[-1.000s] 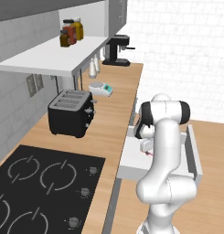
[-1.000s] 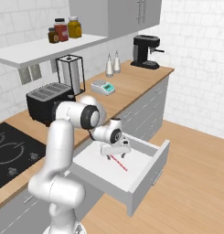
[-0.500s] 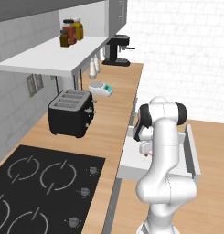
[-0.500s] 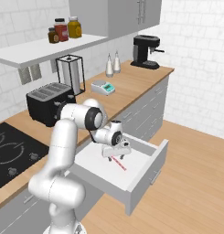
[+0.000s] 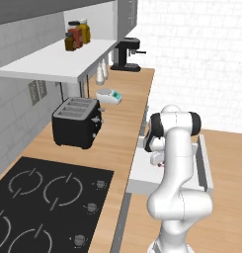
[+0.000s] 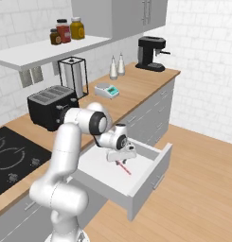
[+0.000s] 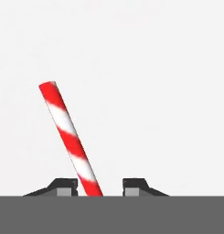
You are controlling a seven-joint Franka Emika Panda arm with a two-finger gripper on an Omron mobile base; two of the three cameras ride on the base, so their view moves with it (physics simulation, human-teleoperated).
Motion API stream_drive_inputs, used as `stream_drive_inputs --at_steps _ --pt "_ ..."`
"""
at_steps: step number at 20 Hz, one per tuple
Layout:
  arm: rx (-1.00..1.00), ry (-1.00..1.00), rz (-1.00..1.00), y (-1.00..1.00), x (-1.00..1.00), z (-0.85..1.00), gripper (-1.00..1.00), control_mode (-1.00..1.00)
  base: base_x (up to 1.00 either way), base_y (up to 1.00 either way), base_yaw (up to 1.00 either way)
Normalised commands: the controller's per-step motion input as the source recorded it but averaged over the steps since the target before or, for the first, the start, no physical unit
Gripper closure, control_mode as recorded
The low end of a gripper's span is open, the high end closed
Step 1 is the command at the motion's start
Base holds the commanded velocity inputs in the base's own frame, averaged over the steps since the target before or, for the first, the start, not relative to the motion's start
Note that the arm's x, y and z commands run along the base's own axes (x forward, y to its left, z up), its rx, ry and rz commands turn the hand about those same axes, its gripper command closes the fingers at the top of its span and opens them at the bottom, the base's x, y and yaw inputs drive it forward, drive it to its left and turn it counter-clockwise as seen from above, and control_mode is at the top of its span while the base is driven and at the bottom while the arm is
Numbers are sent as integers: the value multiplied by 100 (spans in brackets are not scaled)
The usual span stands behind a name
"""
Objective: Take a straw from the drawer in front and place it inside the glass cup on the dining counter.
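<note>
White drawer (image 6: pixel 150 177) (open) | contents: striped straw (image 7: pixel 70 139), flat

Even, bright rendered light washes the kitchen with no visible lamp; the shadows are soft, lying under the long white wall shelf (image 5: pixel 58 64) and beside the boxy black toaster (image 6: pixel 49 105). Both base views are slightly soft and low in detail, with no glare and straight edges. In the hand view the thin red-and-white striped straw (image 7: pixel 70 139) reads crisp against a nearly blown-out white drawer floor.
</note>
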Motion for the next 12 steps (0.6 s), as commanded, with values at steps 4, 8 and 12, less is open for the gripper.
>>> stream_drive_inputs --at_steps 4,8,12 --pt "0 -3 0 -1 0 -33 100 -100 0 0 0" --pt "1 -5 0 0 -1 -8 100 -100 0 0 0" --pt "3 -9 -1 0 -36 22 100 -100 0 0 0"
